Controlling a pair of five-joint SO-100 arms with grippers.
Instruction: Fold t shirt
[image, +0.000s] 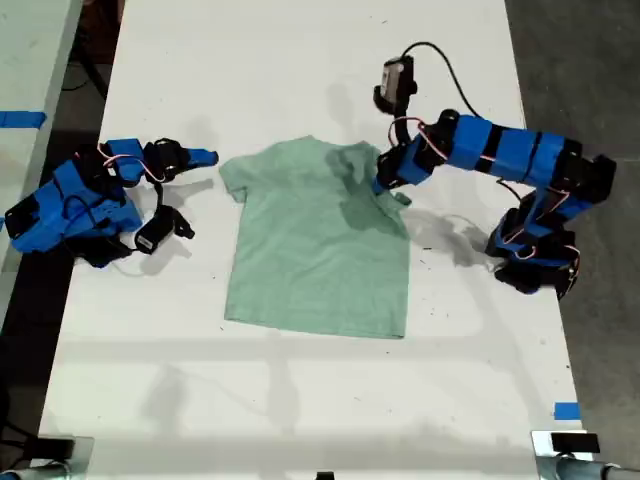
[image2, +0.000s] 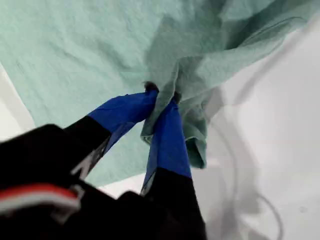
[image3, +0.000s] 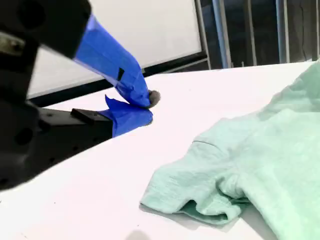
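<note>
T-shirt folding has barely begun, by the look of it. Start at the exterior view's left: your second pincer (image: 203, 157) sits on the white tabletop (image: 300, 400) just beside the shirt's sleeve on that side, not touching the cloth. In the second wrist view its blue-taped tips (image3: 142, 107) are nearly together with nothing between them, so read it as narrow and empty.

Moving toward the middle, the t shirt (image: 315, 250) lies mostly flat, neck toward the far edge of the tabletop and hem toward the camera. The body is spread out and the sleeve at the exterior view's left is slightly rumpled at its edge (image3: 200, 200).

At the exterior view's right, your first pincer (image: 385, 180) is down on the shoulder and sleeve there. The first wrist view shows it closed on a bunched pinch of mint cloth (image2: 167, 107), with the sleeve gathered and hanging in folds beside the tips.

Judging from this, no fold is laid yet: you have only the grip for the first one. What remains is carrying that side across the body, folding the other sleeve in, then bringing the hem up.
</note>
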